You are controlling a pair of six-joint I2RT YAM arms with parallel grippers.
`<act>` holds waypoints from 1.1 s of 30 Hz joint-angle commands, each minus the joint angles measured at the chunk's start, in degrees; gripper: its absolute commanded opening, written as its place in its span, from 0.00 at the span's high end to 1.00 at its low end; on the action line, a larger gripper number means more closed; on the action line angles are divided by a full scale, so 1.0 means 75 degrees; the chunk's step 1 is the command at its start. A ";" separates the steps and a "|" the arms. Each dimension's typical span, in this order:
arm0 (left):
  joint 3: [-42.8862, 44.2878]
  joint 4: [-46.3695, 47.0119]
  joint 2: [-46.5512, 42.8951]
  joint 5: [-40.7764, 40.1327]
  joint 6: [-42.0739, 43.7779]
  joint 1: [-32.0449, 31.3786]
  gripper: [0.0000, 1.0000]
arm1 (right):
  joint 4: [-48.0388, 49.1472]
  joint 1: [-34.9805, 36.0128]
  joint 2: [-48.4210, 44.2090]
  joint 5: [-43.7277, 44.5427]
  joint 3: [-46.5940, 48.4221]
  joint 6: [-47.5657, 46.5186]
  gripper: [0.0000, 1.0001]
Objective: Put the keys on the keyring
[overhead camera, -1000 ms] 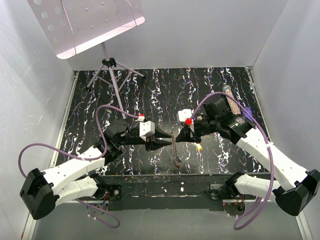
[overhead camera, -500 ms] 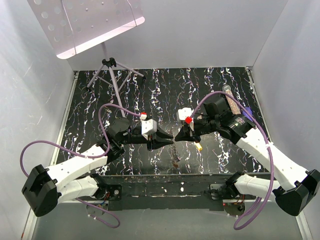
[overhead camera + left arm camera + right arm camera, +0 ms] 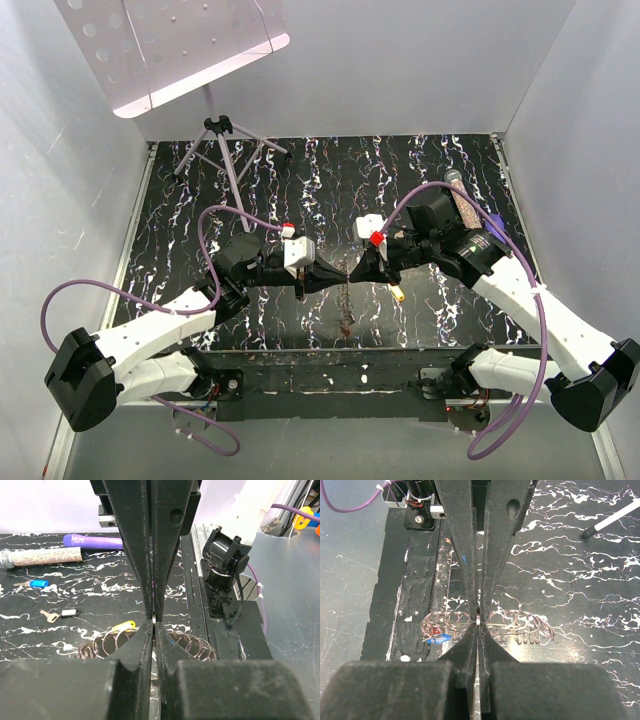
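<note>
- Right hand point(image 3: 478, 621): fingers point(image 3: 462, 555) pressed together, nipping one thin wire loop of the keyring point(image 3: 520, 626) right at the tips. Coils fan out to either side of the pinch.
- Left hand point(image 3: 154, 619): fingers point(image 3: 132, 555) likewise pressed together, tips meeting over the same coils. Probably on a neighbouring loop, but the contact itself is hidden behind the tips.
- Top view: both hands meet nose to nose over mid-surface, and the keyring trails from the pinch toward the near edge. Cannot tell whether its tail hangs free or rests.
- Judgement: two pinches set close together, so the keyring is being handed over from the right hand to the left.
- Keyring itself: not a single ring but a chain of linked, springy wire coils, coppery-silver and glinting. Likely to twist and slip between flat fingers.
- Threaded keys point(image 3: 436, 638): small blue and red plastic heads at one end of the chain, seemingly already on.
- Loose: yellow-headed key point(image 3: 124, 626) flat just beyond the coils. Dark-headed key point(image 3: 69, 613) and blue-headed key point(image 3: 37, 584) lie farther out, well apart from the hands. All tiny, smooth plastic on metal blades.
- Surface point(image 3: 250, 190): black, white marbled veining.
- Far edge: purple marker point(image 3: 92, 541) beside a glittery tube point(image 3: 42, 556), both lying flat.
</note>
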 commanded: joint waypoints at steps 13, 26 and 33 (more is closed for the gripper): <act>-0.0745 0.1305 -0.0837 -0.0654 -0.0585 0.0030 1.00 | 0.1127 -0.0064 -0.0300 -0.0391 -0.0003 0.0875 0.71; -0.1765 0.3848 -0.1283 -0.1403 -0.2038 0.0030 1.00 | 0.3246 -0.0521 -0.0862 -0.1316 -0.1104 0.2094 0.42; -0.2012 0.5044 -0.1049 -0.1626 -0.2672 0.0030 1.00 | 0.4350 -0.0521 -0.0921 -0.1492 -0.1375 0.2575 0.43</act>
